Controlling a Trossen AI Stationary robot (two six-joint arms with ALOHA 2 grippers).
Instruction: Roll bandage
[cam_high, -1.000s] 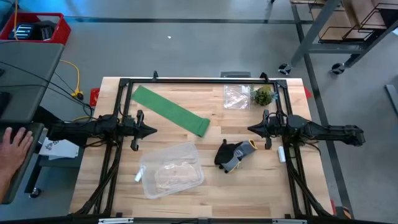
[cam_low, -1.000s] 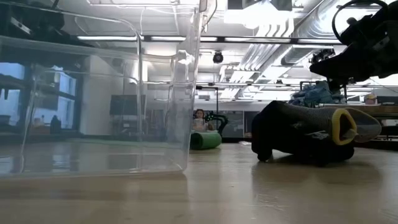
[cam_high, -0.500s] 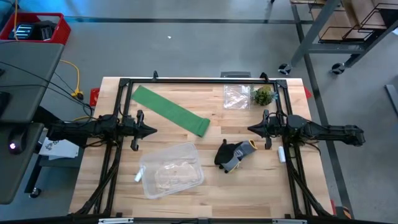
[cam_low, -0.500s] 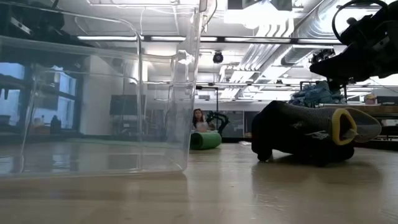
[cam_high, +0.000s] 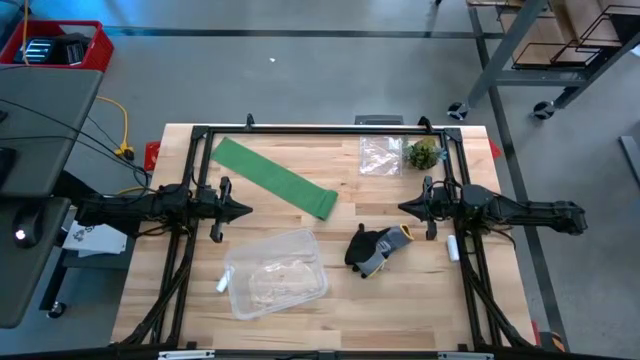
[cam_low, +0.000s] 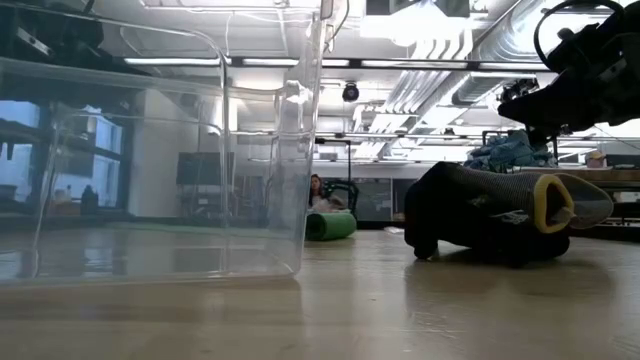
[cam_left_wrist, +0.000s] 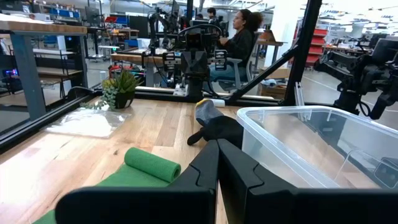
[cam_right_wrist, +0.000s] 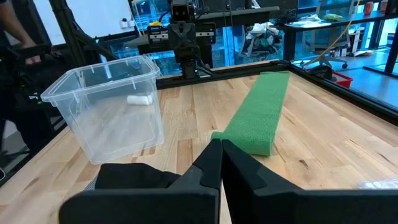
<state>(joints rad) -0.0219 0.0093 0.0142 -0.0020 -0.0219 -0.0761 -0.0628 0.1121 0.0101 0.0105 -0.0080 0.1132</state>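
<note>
Overhead, the bandage (cam_high: 274, 177), a flat green strip, lies diagonally from the upper left toward the frame's centre. The left gripper (cam_high: 245, 210), clenched and empty, sits just below its middle, nearer than the right gripper (cam_high: 404, 208), also clenched, well right of its lower end.

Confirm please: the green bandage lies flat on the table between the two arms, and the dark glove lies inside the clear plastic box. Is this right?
Not quite. In the high view, the dark glove lies on the bare table, beside the clear plastic box, not inside it. The green bandage does lie flat between the two arms.
</note>
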